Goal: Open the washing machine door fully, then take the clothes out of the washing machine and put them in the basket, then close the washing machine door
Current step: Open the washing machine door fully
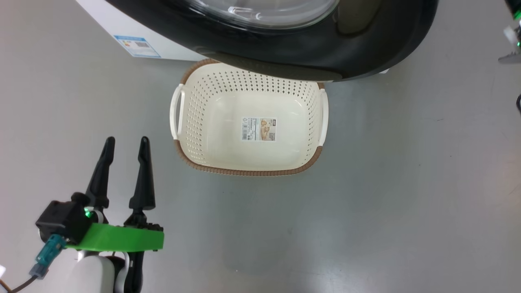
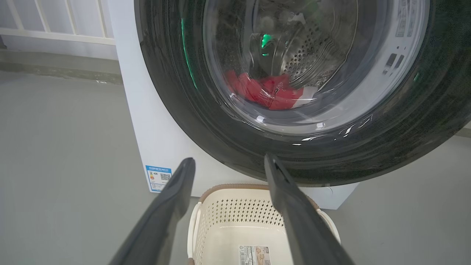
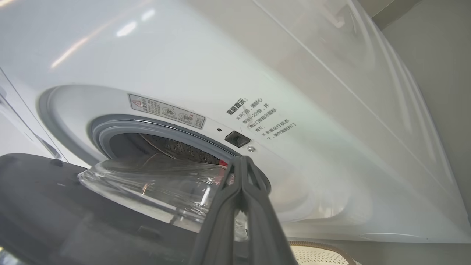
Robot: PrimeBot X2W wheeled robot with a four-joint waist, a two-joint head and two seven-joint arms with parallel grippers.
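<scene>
The washing machine door (image 1: pixel 285 53), glossy black with a clear glass bowl, stands ajar and hangs over the far rim of the basket (image 1: pixel 244 172). The cream basket holds nothing but its paper label. My left gripper (image 1: pixel 126 143) is open and empty, low and left of the basket. Along its fingers I see the door (image 2: pixel 220 129), red clothes (image 2: pixel 268 92) behind the glass, and the basket (image 2: pixel 239 221) below. My right gripper (image 3: pixel 241 160) is shut on nothing, its tips at the gap between the door (image 3: pixel 55 206) and the washing machine (image 3: pixel 257 73), just below the latch hole.
Grey floor lies around the basket on the left, right and near sides. The machine's white corner with a blue label (image 1: pixel 136 45) stands at the upper left. A small device with a green light (image 1: pixel 513 38) sits at the right edge. A white railing (image 2: pixel 55 22) runs behind.
</scene>
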